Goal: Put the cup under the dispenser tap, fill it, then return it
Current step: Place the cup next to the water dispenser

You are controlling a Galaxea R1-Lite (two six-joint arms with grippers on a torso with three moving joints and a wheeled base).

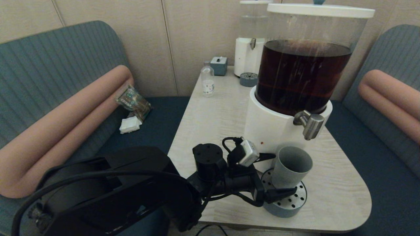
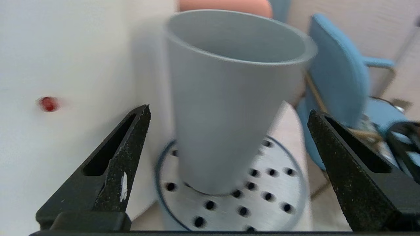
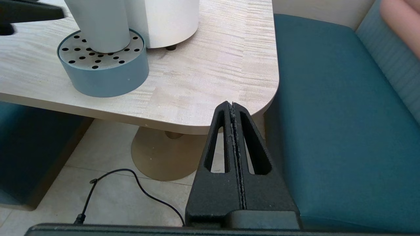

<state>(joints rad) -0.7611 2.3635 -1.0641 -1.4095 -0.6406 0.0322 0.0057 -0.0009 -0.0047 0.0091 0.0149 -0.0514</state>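
Standing on the drip tray (image 1: 297,200) below the dispenser tap (image 1: 311,124), the cup (image 1: 289,167) sits between the left gripper (image 1: 277,175)'s parted, untouching jaws; next comes filling; the right gripper (image 3: 233,109), jaws together, waits off the table (image 1: 216,111)'s near edge.

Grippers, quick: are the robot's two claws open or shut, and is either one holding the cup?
Left gripper: open, fingers either side of the cup on the drip tray, not gripping it.
Right gripper: shut, holding nothing, parked off the table edge.
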